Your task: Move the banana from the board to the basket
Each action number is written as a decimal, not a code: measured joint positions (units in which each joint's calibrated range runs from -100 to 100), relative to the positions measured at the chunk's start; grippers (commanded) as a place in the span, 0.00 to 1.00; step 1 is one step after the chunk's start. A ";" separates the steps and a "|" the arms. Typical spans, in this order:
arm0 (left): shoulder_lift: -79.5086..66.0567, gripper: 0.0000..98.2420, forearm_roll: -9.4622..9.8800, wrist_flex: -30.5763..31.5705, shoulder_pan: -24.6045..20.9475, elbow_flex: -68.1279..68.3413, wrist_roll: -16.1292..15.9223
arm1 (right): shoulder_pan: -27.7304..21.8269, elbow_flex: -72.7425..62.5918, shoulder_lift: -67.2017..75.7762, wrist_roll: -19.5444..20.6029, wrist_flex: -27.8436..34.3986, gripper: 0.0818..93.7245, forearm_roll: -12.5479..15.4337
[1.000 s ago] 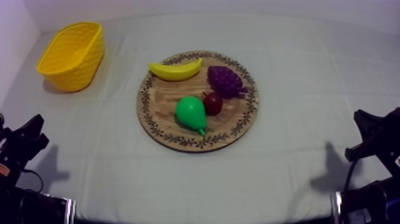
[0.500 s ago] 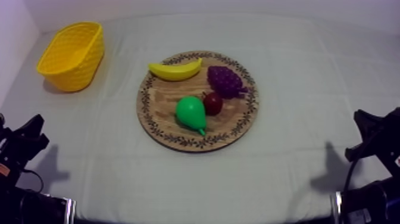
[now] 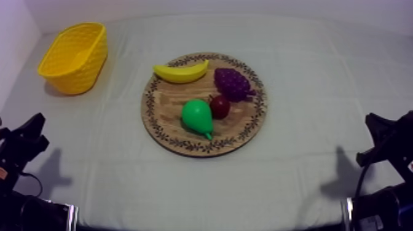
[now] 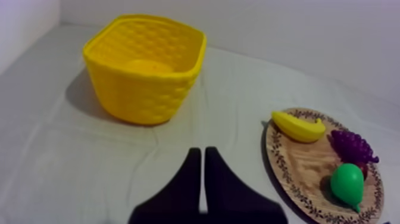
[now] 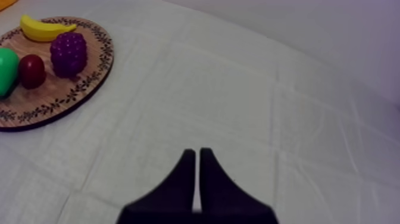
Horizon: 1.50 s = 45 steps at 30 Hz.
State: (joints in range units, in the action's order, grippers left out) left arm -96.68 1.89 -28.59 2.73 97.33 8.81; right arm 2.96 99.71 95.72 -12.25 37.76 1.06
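The right claw (image 5: 197, 152) hangs over bare grey-white cloth (image 5: 250, 95) on the counter, its two black fingers (image 5: 177, 184) pressed together in a narrow wedge with nothing between them. Well apart from it lies the round wooden board (image 5: 89, 83) with its patterned rim. On the board, the banana (image 5: 44, 30) rests at the far edge. The bunch of grapes (image 5: 68, 52) sits just beside it. The small red fruit (image 5: 31, 70) lies between the grapes and the green pear (image 5: 6, 70).
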 measured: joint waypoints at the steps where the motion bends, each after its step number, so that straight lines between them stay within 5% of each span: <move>1: 1.16 0.00 -0.04 0.14 0.00 -0.94 -0.22 | 0.00 0.00 0.00 0.00 0.00 0.01 0.00; 9: 15.25 0.00 -0.88 -1.97 0.74 -16.25 -3.79 | 0.00 0.00 0.00 0.00 0.00 0.01 0.00; 32: 66.52 0.00 -2.86 -30.99 6.44 -80.36 -18.44 | 0.00 0.00 0.00 0.00 0.00 0.01 0.00; 45: 84.03 0.00 -5.57 -40.52 8.89 -96.01 -25.21 | 0.00 0.00 0.00 0.00 0.00 0.01 0.00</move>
State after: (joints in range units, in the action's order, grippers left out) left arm -12.65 -3.68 -69.11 11.62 1.32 -16.40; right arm 2.96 99.71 95.72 -12.25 37.76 1.06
